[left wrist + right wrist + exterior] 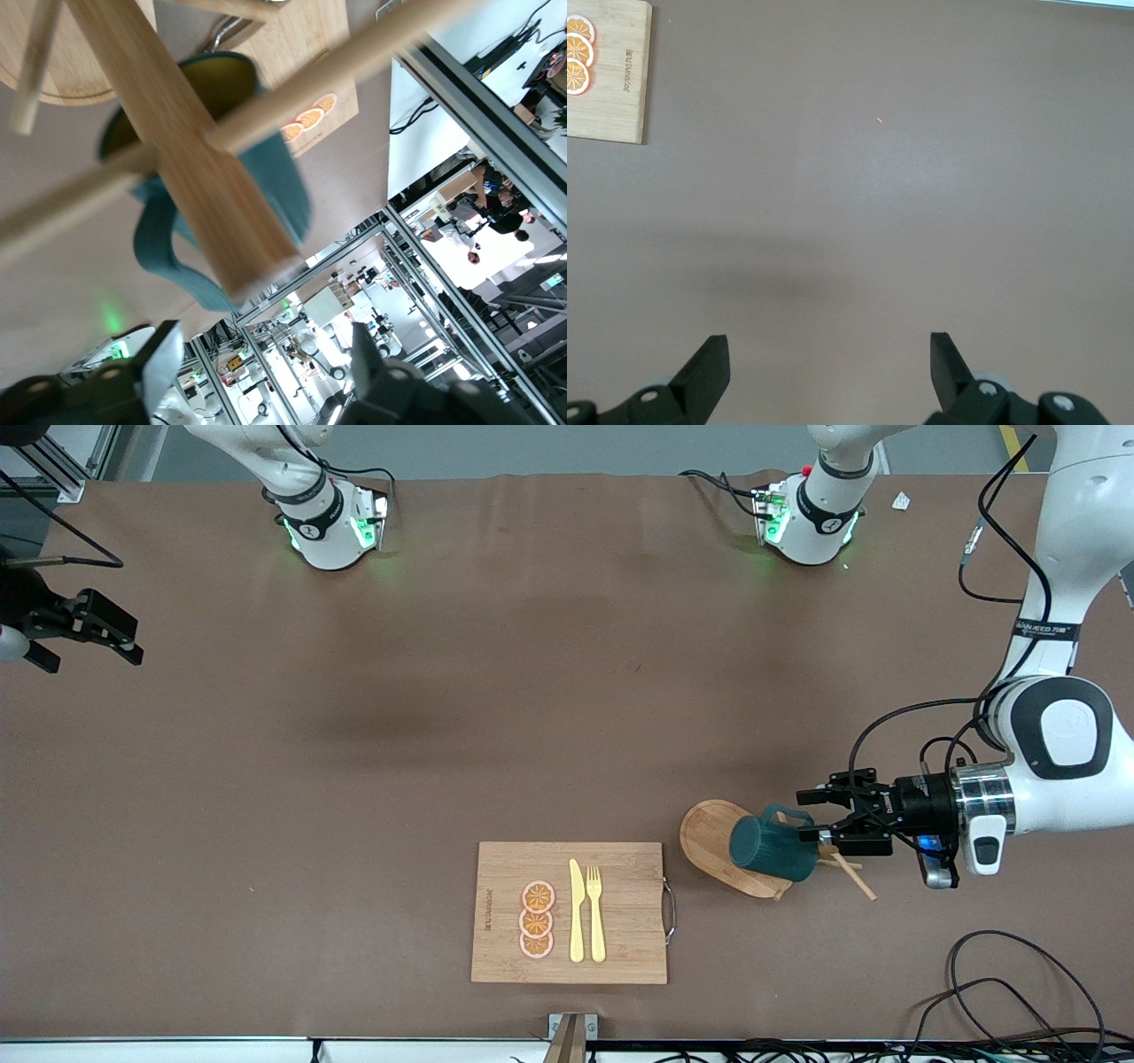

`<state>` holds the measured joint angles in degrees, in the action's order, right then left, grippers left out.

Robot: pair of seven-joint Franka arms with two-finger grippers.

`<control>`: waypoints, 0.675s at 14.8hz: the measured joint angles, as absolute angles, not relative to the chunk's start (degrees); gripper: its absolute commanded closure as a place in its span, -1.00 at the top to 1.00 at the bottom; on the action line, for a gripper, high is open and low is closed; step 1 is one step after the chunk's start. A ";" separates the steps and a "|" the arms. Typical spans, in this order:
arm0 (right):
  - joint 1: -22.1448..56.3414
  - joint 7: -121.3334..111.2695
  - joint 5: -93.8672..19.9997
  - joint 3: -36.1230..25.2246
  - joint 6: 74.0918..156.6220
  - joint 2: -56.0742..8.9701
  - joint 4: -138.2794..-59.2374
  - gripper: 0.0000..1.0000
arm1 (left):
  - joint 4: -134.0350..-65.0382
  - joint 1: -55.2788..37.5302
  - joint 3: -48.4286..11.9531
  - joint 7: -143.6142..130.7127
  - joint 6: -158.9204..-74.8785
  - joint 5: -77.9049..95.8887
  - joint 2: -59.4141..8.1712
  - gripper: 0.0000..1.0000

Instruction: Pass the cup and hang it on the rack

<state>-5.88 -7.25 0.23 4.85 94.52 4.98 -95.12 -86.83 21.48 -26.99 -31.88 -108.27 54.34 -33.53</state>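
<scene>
The dark teal cup (pixel 769 850) hangs tilted at the wooden rack (pixel 709 834), over its oval base, toward the left arm's end of the table. In the left wrist view the cup (pixel 279 173) rests against the thick post (pixel 190 164), and its handle (pixel 159 257) appears looped over a thin peg. My left gripper (pixel 804 815) is level with the handle and open; its fingers stand apart with nothing between them (pixel 261 354). My right gripper (pixel 131 639) waits open over bare table at the right arm's end (pixel 828 350).
A rectangular cutting board (pixel 620 952) with orange slices (pixel 537 919), a yellow knife (pixel 577 912) and a fork (pixel 595 912) lies beside the rack, nearer the front camera. Loose cables (pixel 1019 1001) trail at the front corner by the left arm.
</scene>
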 measured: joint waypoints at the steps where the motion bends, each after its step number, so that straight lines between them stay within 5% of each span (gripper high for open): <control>1: -5.88 -7.25 0.23 4.85 94.52 4.98 -95.12 1.00 | -86.54 21.46 -27.10 -33.50 -108.31 54.34 -32.46 0.99; 10: -5.88 -7.25 0.23 4.80 94.50 4.98 -95.10 1.00 | -85.74 21.18 -29.89 -37.18 -105.33 23.40 -19.54 0.99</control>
<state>-5.88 -7.25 0.23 4.80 94.50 4.98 -95.10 -85.74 21.18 -29.89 -37.18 -105.33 23.40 -19.54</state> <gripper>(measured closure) 0.000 0.000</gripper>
